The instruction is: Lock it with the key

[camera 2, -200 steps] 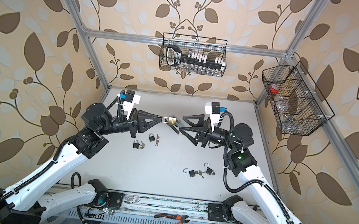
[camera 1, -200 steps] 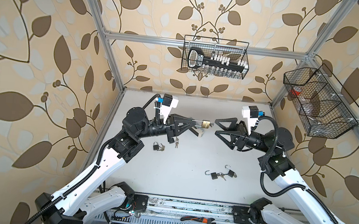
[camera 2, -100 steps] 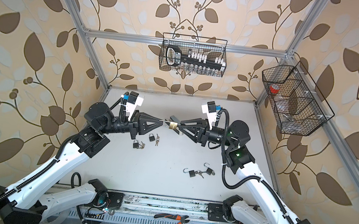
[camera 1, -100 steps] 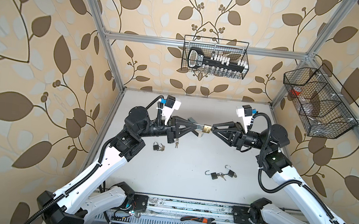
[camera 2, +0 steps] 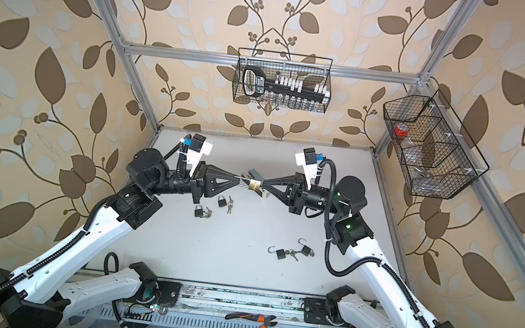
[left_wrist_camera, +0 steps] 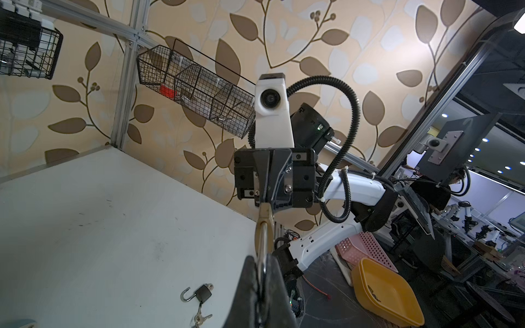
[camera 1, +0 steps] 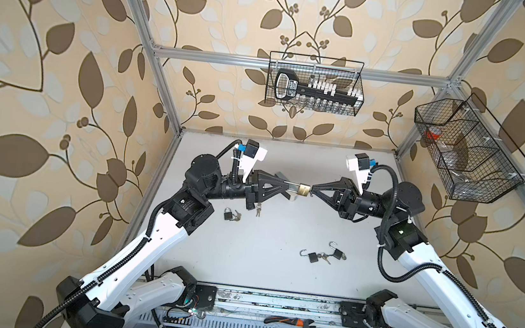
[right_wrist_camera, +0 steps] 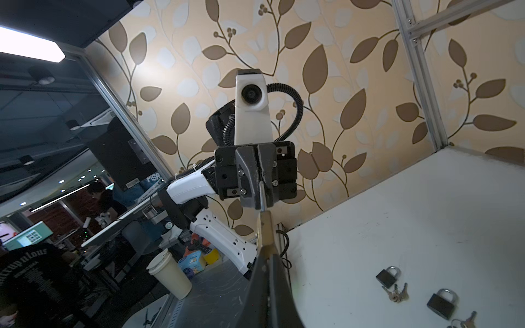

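Right gripper (camera 1: 311, 192) on key in squat brass padlock (camera 1: 303, 189)

Padlock (camera 1: 303, 189) hanging above the surface (camera 1: 263, 238)
Left gripper (camera 1: 287, 185) is sitting at its left, right gripper (camera 1: 312, 193) at its right.

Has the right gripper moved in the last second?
Yes. In a top view the right gripper has shut on the key in the brass padlock.
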Available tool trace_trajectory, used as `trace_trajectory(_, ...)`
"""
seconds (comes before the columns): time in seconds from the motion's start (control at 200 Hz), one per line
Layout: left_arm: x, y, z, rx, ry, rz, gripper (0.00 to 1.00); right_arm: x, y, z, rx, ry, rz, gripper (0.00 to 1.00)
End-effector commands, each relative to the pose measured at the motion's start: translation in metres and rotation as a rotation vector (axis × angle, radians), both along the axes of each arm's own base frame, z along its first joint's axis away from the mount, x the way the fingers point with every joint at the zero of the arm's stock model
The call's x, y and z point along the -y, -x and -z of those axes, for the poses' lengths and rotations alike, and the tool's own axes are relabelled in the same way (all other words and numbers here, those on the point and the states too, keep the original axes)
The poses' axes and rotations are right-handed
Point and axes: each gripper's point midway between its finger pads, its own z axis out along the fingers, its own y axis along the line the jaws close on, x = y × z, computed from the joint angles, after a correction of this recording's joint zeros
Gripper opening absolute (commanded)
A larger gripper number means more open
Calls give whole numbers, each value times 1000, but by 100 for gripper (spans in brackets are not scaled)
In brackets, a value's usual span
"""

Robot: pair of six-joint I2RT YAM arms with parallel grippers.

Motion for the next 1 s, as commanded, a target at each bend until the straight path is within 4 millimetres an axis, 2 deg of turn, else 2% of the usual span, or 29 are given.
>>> trace_trajectory(0.0, -6, 5, -24, 88, 16, -10, 0, 4, 5, -7, 63, -9, 16, 0)
trace_trajectory(0.11, -19, 0, -28, 79, 16, -31, 0, 16, -2, 2, 79, 1, 112, 0)
trace_trajectory(0.22, -40, -8, -32, 71, 12, -74, 0, 39, -15, 17, 54, 5, 213, 0)
trace_trajectory(0.34, -49, -18, -21, 54, -69, -104, 0, 62, -32, 36, 13, 23, 339, 0)
trace_trajectory(0.485, -52, -47, 35, -82, -315, -178, 0, 82, -65, 78, -51, 199, 554, 0)
trace_trajectory(0.56, -54, -61, 63, -157, -402, -203, 0, 87, -71, 94, -73, 246, 597, 0)
trace_trajectory(0.755, -56, -97, 133, -287, -587, -221, 0, 89, -74, 105, -105, 247, 607, 0)
trace_trajectory(0.855, -51, -112, 159, -312, -639, -186, 0, 89, -78, 113, -121, 258, 614, 0)
trace_trajectory(0.955, -55, -132, 207, -391, -770, -190, 0, 84, -83, 121, -120, 273, 610, 0)
trace_trajectory(0.995, -56, -134, 218, -396, -806, -167, 0, 79, -83, 123, -105, 291, 614, 0)
